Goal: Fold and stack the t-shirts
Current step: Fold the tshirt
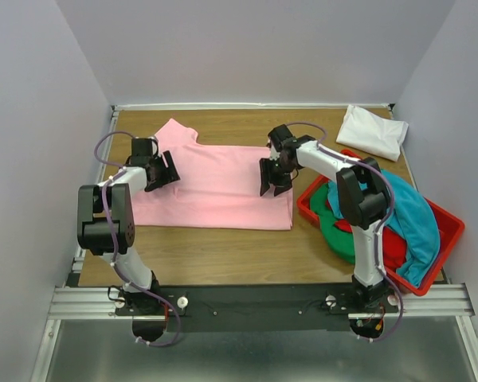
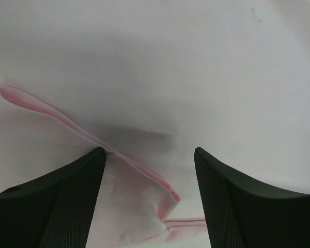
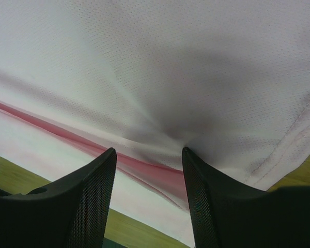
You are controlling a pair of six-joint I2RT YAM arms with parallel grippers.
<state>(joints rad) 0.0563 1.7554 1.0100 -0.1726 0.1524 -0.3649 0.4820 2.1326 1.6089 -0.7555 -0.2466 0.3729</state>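
The left tool is seen spread wide and the right one partly open, with nothing gripped. The left tool (image 1: 166, 173) is placed at the left end of the light pink t-shirt (image 1: 215, 179), and the right tool (image 1: 275, 185) near its right end. The shirt is laid flat mid-desk (image 1: 223, 255), its long axis running left to right, sleeve far-left.

Robot lab cell: plain grey walls (image 1: 263, 48), wooden table (image 1: 223, 255), aluminium rail (image 1: 80, 301).

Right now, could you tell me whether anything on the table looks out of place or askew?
The red bin sits askew at the right edge of the table, and the teal shirt spills over its rim. The pink shirt and folded white shirt lie flat; nothing looks damaged.
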